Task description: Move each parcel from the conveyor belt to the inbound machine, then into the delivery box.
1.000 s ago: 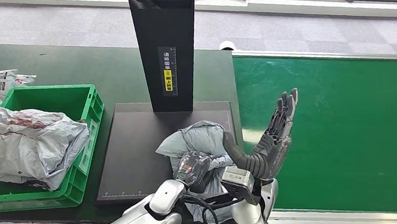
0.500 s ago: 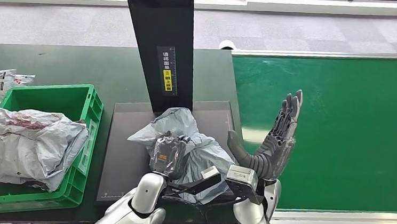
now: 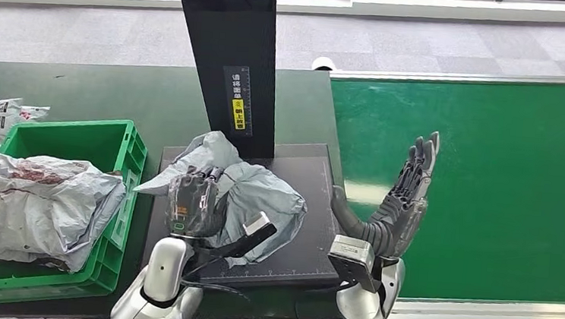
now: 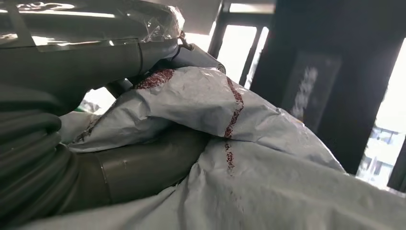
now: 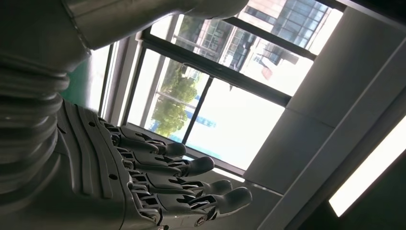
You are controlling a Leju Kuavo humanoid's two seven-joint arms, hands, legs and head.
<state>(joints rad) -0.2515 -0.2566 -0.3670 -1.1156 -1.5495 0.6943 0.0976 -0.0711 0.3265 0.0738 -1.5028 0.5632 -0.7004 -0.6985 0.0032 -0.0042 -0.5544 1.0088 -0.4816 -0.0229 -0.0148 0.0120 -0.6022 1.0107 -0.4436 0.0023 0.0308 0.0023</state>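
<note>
Two hands are up at the front of the bench, and only one is working. Nearest, the left hand [image 3: 194,200] grips the grey parcel [image 3: 258,192], fingers clenched into its crumpled top; the left wrist view shows the bag [image 4: 249,158] bunched against the thumb. A second ago that parcel sat at the right edge of the inbound machine [image 3: 314,208], beside the belt; now it has been dragged across the black plate to its left side, nearly under the scanner column [image 3: 230,56]. Beside it the right hand [image 3: 398,203] stands upright with fingers spread, grasping nothing, over the near edge of the conveyor belt [image 3: 491,183]. Further left, the delivery box [image 3: 76,132] already carries a bagged parcel [image 3: 32,204] draped over its rim. My guess: the scan step is nearly served, and the box comes next.
</note>
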